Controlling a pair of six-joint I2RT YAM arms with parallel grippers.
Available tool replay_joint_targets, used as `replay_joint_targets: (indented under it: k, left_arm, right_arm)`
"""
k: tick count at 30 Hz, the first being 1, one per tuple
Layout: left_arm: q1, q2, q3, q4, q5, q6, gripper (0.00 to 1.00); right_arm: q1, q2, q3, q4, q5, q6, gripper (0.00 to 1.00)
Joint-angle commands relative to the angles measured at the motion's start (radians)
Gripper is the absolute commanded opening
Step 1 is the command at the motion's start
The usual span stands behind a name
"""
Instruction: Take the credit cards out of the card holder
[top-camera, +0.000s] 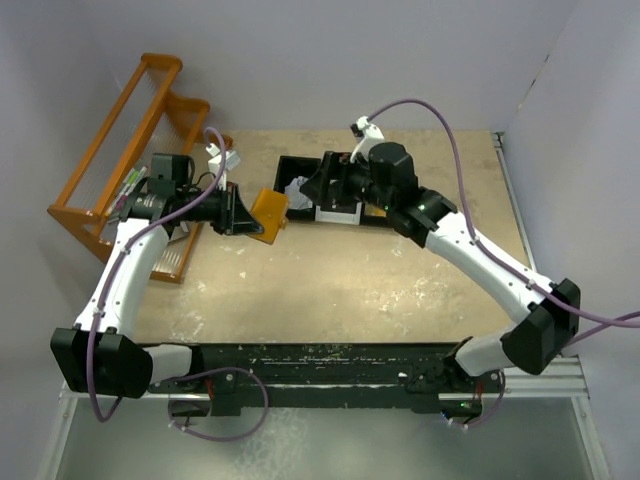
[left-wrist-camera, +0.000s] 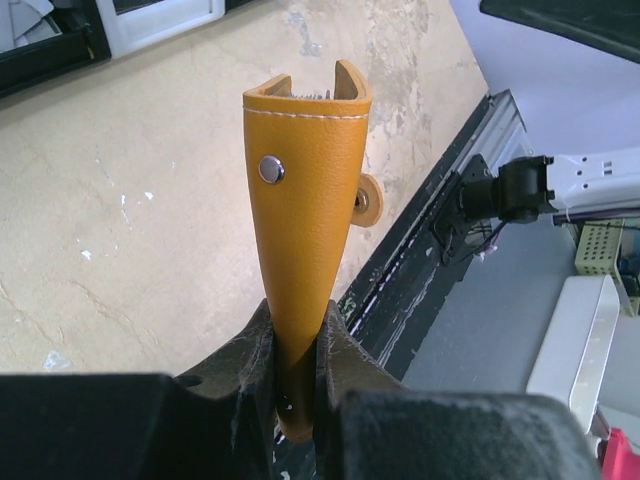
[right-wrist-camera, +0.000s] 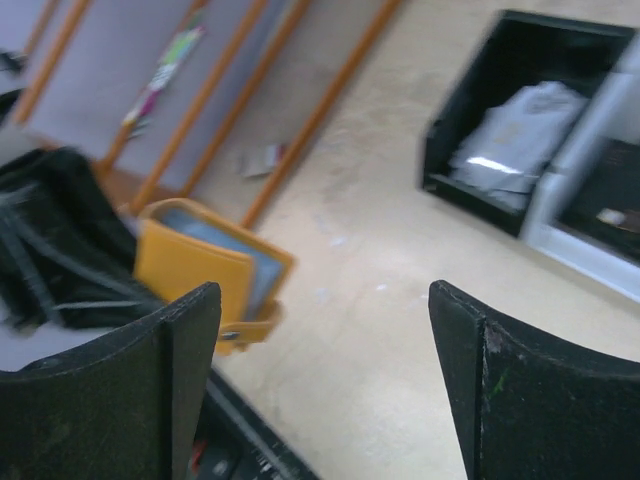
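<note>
Left of centre, the left end effector (left-wrist-camera: 297, 345) is clamping the card holder (left-wrist-camera: 305, 190) over the desk (top-camera: 350, 280), apparently presenting its open edge; the right end effector (right-wrist-camera: 325, 380) is hovering opposite, wide open, empty.

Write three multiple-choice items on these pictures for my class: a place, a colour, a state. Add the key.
1. Where is the wallet? A on the table; B in the left gripper; C in the tray.
2. The wallet's outside is: A black; B green; C orange.
3. The right gripper is: A open; B shut on a card; C shut on the wallet.
Key: 1 B, the left wrist view shows it clamped; 2 C, orange leather shows; 3 A, its jaws stand wide apart.
</note>
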Motion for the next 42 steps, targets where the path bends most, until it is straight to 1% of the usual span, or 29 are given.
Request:
replay_joint_targets:
  k: [1, 4, 7, 10, 13, 17, 19, 21, 26, 31, 39, 42]
  left_arm:
    - [0.003, -0.034, 0.065, -0.021, 0.091, 0.109, 0.0]
    - [0.003, -0.03, 0.081, -0.051, 0.128, 0.142, 0.0]
    - [0.003, -0.033, 0.091, -0.069, 0.16, 0.165, 0.0]
    - [0.003, -0.04, 0.098, -0.078, 0.185, 0.177, 0.0]
    - [0.003, -0.045, 0.108, -0.09, 0.212, 0.182, 0.0]
    - [0.003, -0.05, 0.128, -0.101, 0.249, 0.184, 0.0]
    - [0.003, -0.053, 0.136, -0.107, 0.259, 0.186, 0.0]
    - [0.003, -0.055, 0.143, -0.113, 0.265, 0.19, 0.0]
    - [0.003, -0.051, 0.156, -0.118, 0.267, 0.193, 0.0]
    - [0.003, -0.05, 0.169, -0.123, 0.269, 0.196, 0.0]
    - [0.002, -0.049, 0.18, -0.185, 0.298, 0.247, 0.0]
    - [0.001, -0.047, 0.18, -0.197, 0.298, 0.26, 0.01]
  right_arm:
    - [0.0, 0.073, 0.121, 0.042, -0.416, 0.014, 0.88]
    - [0.0, 0.104, 0.129, 0.083, -0.522, 0.028, 0.88]
    - [0.0, 0.126, 0.119, 0.129, -0.594, 0.049, 0.88]
    - [0.0, 0.148, 0.119, 0.138, -0.591, 0.054, 0.88]
    - [0.0, 0.157, 0.106, 0.18, -0.611, 0.055, 0.84]
    - [0.0, 0.16, 0.073, 0.216, -0.712, 0.08, 0.75]
    - [0.0, 0.151, 0.045, 0.263, -0.761, 0.112, 0.7]
    - [0.0, 0.14, 0.024, 0.294, -0.78, 0.125, 0.66]
    - [0.0, 0.133, -0.005, 0.295, -0.822, 0.118, 0.59]
    - [-0.001, 0.106, -0.053, 0.314, -0.832, 0.115, 0.52]
    - [-0.033, 0.074, -0.085, 0.344, -0.876, 0.1, 0.31]
    - [-0.041, 0.075, -0.064, 0.324, -0.88, 0.086, 0.2]
